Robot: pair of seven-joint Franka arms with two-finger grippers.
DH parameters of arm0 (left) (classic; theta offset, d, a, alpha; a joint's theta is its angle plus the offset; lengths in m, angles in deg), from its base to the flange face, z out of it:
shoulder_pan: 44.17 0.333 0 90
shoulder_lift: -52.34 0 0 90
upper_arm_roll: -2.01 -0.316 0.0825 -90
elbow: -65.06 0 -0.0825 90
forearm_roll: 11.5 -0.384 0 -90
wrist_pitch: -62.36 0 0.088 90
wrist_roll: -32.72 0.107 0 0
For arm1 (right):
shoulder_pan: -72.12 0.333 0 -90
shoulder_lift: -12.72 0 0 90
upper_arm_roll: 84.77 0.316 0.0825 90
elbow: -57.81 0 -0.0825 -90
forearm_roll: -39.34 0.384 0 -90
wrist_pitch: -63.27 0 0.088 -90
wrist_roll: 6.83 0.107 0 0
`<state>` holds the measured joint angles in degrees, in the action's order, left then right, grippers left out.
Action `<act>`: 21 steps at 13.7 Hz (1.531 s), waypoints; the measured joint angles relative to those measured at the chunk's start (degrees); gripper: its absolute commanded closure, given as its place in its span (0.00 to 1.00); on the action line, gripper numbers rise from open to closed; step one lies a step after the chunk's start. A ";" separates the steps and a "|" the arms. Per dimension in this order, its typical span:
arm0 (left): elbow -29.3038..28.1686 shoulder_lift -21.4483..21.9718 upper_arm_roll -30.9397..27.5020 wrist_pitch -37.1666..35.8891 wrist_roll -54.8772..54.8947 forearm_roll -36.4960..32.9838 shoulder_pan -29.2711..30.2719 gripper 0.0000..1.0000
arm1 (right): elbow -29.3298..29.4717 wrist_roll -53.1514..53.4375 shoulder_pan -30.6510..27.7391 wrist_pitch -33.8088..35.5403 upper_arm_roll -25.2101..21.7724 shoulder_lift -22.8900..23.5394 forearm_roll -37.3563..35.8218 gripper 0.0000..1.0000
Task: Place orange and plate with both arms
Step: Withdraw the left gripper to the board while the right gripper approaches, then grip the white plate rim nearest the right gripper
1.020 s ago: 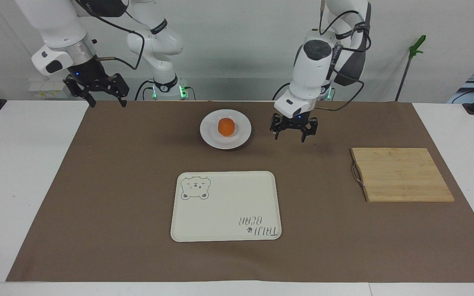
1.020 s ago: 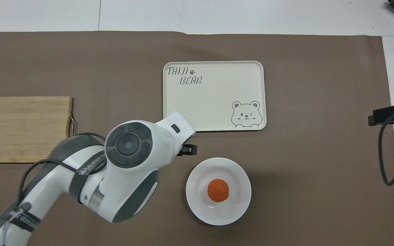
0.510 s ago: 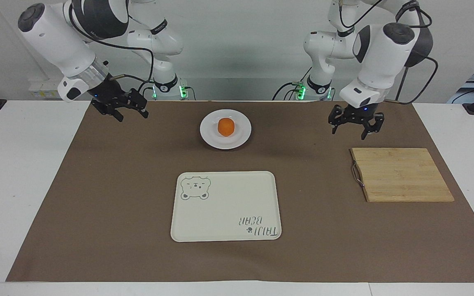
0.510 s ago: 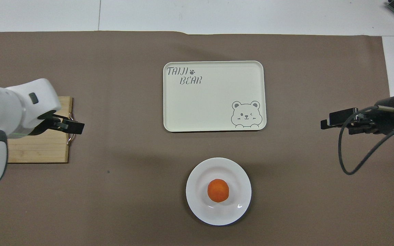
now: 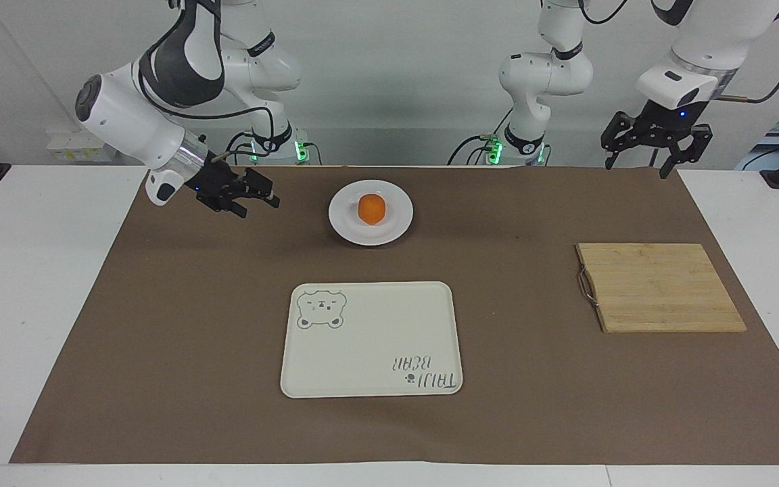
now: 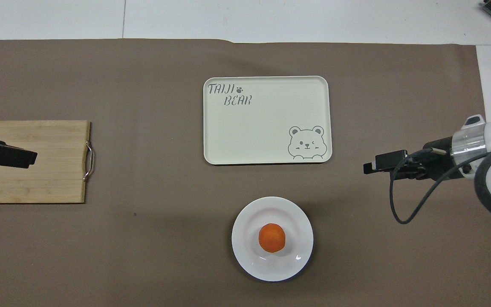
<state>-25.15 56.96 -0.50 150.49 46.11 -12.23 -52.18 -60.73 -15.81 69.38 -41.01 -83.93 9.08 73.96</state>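
The small orange (image 5: 372, 209) (image 6: 271, 237) sits in the middle of the round white plate (image 5: 349, 222) (image 6: 249, 256). The plate rests on the brown mat, nearer to the robots than the cream tray. My right gripper (image 5: 260, 205) (image 6: 371, 165) hangs well above the mat beside the plate, toward the right arm's end. It is open, empty, and its fingers point at the plate. My left gripper (image 5: 638, 164) (image 6: 28, 157) is raised high over the left arm's end of the table, open and empty.
A cream rectangular tray (image 5: 370, 338) (image 6: 267, 123) with a bear drawing lies mid-table, farther from the robots than the plate. A bamboo cutting board (image 5: 660, 287) (image 6: 36, 179) with a metal handle lies toward the left arm's end. The mat covers most of the table.
The left gripper drew away from beside the plate, swinging up and out to its own end. The right gripper came down and in toward the plate. Orange and plate have not moved.
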 measured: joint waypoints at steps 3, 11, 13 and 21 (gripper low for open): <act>5.56 -4.00 0.07 -1.66 0.00 0.00 0.00 0.00 | -5.94 -5.16 2.37 -6.06 0.08 -1.12 5.08 0.00; 8.52 -5.95 -0.14 -5.50 -0.01 0.31 0.59 0.00 | -21.08 -24.19 4.59 -13.58 0.04 -2.86 18.89 0.00; 8.12 -5.77 -0.17 -6.18 -0.01 0.32 1.27 0.00 | -23.72 -25.29 5.51 -14.85 0.07 -3.21 21.02 0.00; 7.96 -5.30 -0.31 -7.55 -0.89 1.52 2.45 0.00 | -32.25 -29.80 10.59 -20.31 0.05 -4.66 28.72 0.00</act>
<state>-17.19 51.66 -0.81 142.94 45.22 -10.70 -49.73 -92.99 -45.61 79.97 -61.33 -83.88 4.42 102.68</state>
